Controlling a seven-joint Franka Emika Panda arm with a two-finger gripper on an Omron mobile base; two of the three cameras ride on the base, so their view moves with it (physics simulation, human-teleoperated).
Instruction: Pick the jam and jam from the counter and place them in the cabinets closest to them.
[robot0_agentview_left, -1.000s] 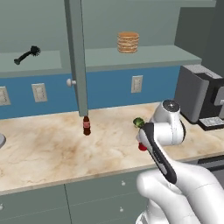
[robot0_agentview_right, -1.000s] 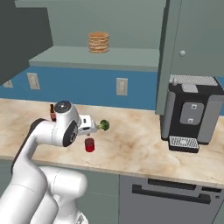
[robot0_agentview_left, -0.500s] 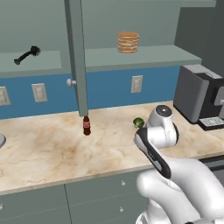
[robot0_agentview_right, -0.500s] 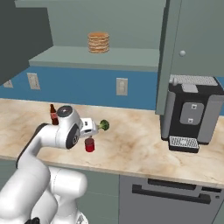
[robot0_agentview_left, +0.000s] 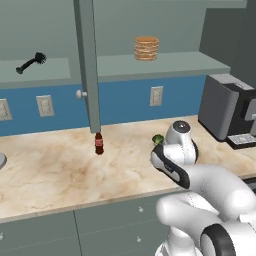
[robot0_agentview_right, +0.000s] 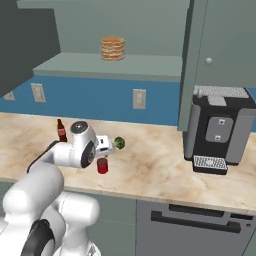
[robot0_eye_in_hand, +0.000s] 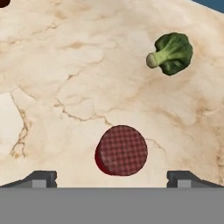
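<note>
The dark red jam (robot0_eye_in_hand: 121, 150) stands upright on the marbled counter (robot0_eye_in_hand: 65, 65), seen from above in the hand view. My gripper (robot0_eye_in_hand: 113, 179) hangs over it, open, with one dark fingertip (robot0_eye_in_hand: 41, 178) on each side of the jar and well apart from it. From the right base view the red jam (robot0_agentview_right: 102, 165) sits just under the hand, near the counter's front edge (robot0_agentview_right: 150, 187). The arm hides it in the left base view. The purple jam is out of view. The cabinets stand open, with a pale shelf (robot0_agentview_left: 170, 62) and one door (robot0_agentview_left: 87, 65) edge-on.
A green broccoli (robot0_eye_in_hand: 172, 53) lies just beyond the jar. The slim brown bottle (robot0_agentview_left: 99, 144) stands to the left. A coffee machine (robot0_agentview_right: 217, 130) is at the right, under a cabinet door (robot0_agentview_right: 220, 50). The shelf holds pancakes (robot0_agentview_left: 146, 48) and a black brush (robot0_agentview_left: 30, 62).
The arm's wrist has shifted a little left and settled over the red jar. The jar, bottle and broccoli have stayed in place.
</note>
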